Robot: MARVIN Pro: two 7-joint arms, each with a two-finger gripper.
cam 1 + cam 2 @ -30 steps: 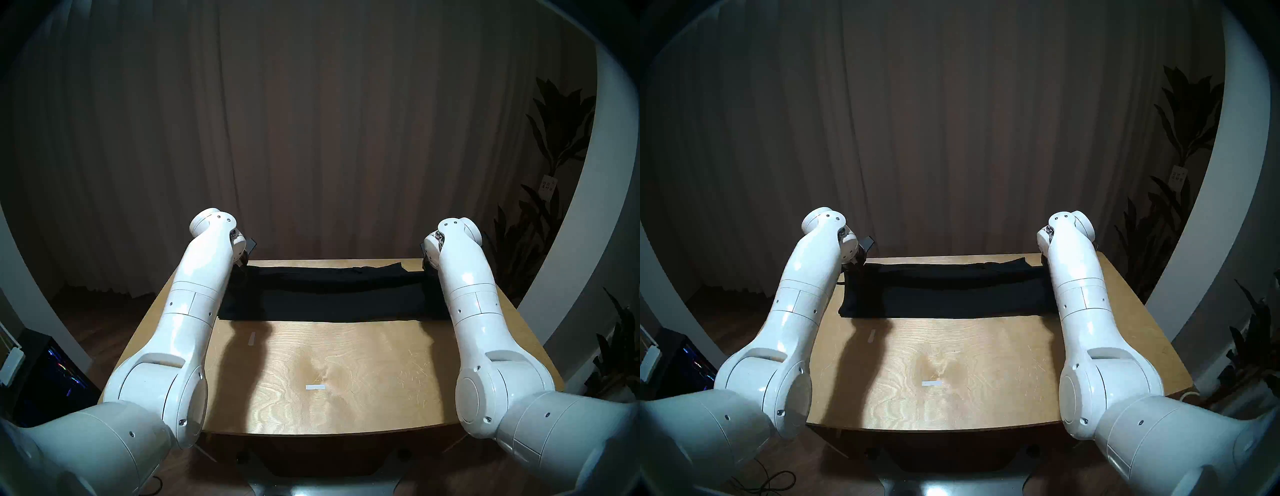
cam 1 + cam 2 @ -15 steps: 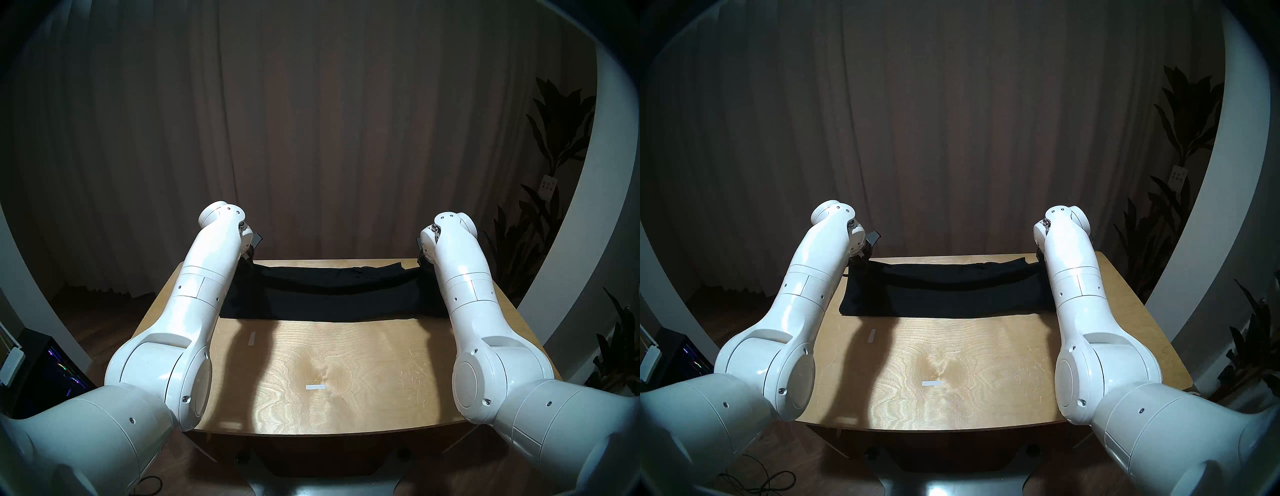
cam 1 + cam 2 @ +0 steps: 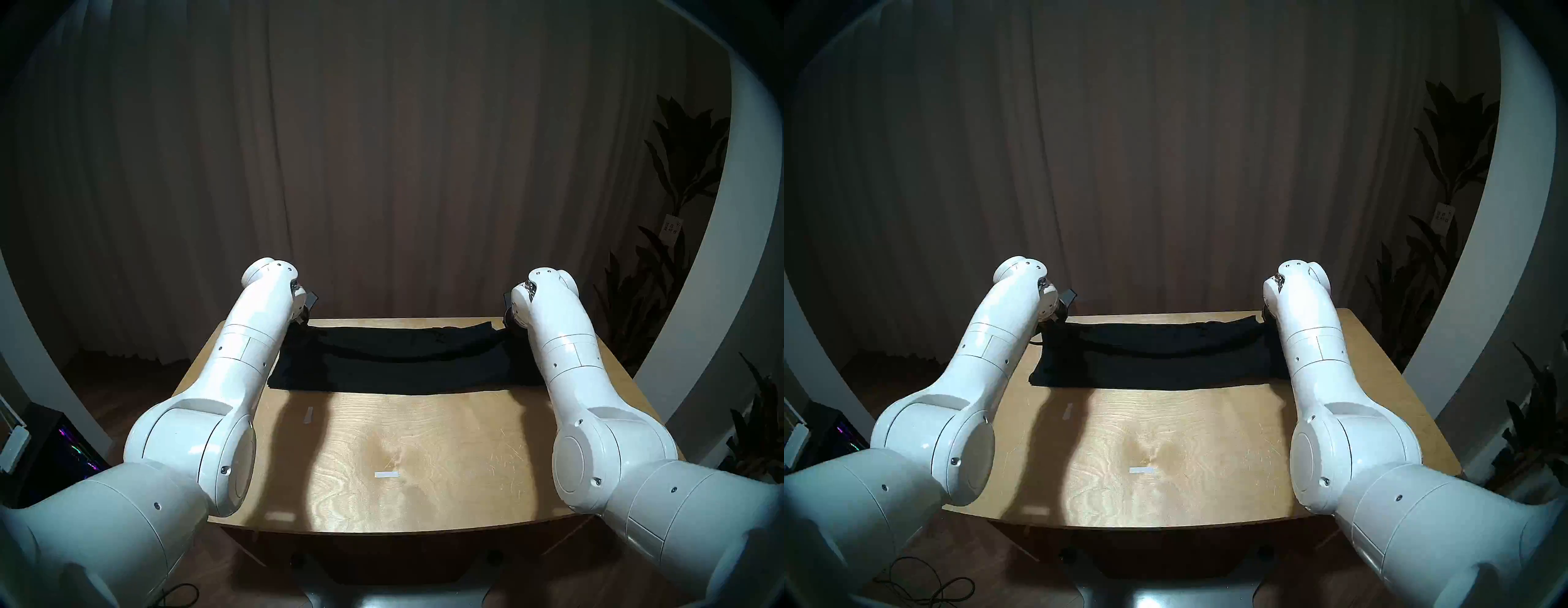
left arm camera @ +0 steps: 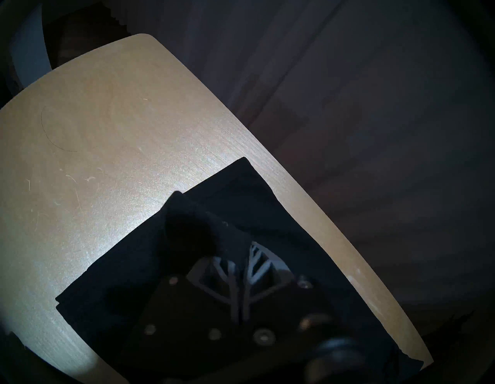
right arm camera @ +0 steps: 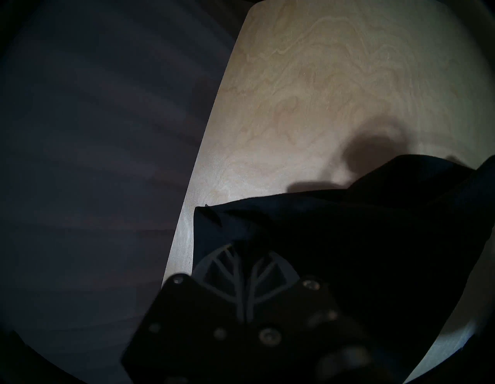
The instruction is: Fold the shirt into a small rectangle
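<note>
Nearest, bare counter (image 3: 424,446) with two small white tape strips (image 3: 386,474); nothing else on the near half.

Farther back, shirt (image 3: 403,361) lies as a long black band across the far half of the counter, already doubled lengthwise, near edge flat and straight. Its far layer is lifted a little at both ends and sags in the middle.

At the far corners, both arms reach over the band's ends. Left fingers (image 4: 242,257) are pressed together with a tuft of black cloth pinched between the tips, seen in the left wrist view. Right fingers (image 5: 245,257) likewise together, cloth bunched over and around the tips. Head views hide both sets of tips behind the forearms.

Step in hand, as I judge it: laying the held edge down along the far side to finish the lengthwise fold. To do it well:
- keep both ends level and moving at the same pace, so the sagging middle lands straight
- hold light tension along the band; slack will leave a crease or a skewed edge
- lay the held edge parallel to the near edge before letting go
- watch the far counter edge just beside the cloth, where fabric could slip off.
</note>
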